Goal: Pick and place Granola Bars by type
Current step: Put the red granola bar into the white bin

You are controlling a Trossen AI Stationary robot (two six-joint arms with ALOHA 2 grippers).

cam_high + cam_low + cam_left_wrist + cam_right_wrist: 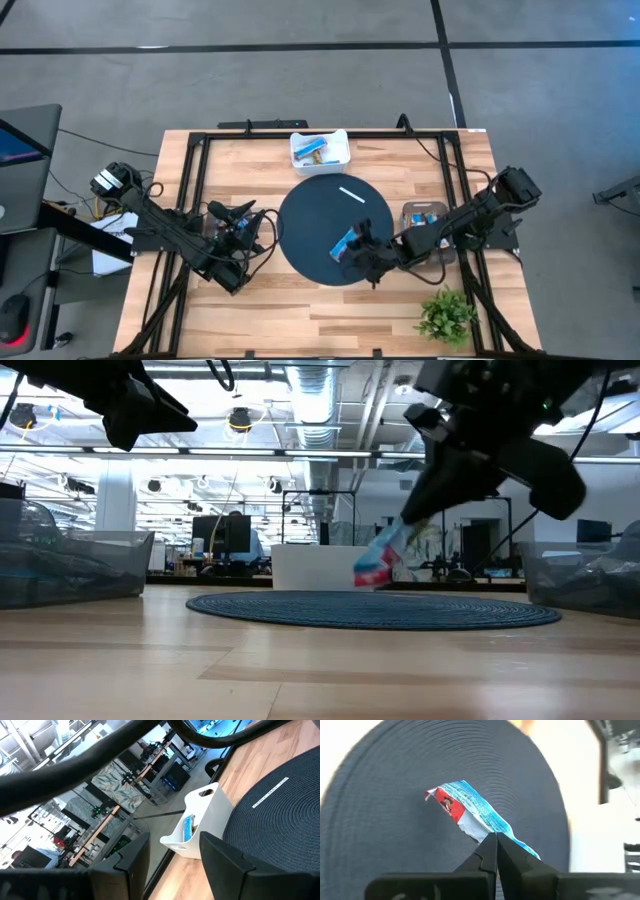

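A blue granola bar with a red end [470, 812] hangs just above the dark round mat [310, 225], near its front right part, with my right gripper [495, 840] shut on it. The low view shows the same bar [380, 565] under the gripper [415, 525], tilted. My left gripper [172, 855] waits open off the mat's left edge [245, 217], with nothing between its fingers. More bars lie in the white bin [320, 150] and in the clear container [425, 215]. A thin white strip [352, 194] lies on the mat. My right gripper pinches the wrapper's edge [487, 832] between its two fingertips, partway from the bar's middle toward its blue end. The fingers slant down from the table's right side. The bar is clear of the mat and tilted, its red end [372, 575] lowest.
The white bin stands at the mat's far edge, the clear container at its right. Another clear bin [70, 565] stands at the left by my left arm. A small green plant [445, 315] stands at the near right corner. Black frame rails run along both table sides.
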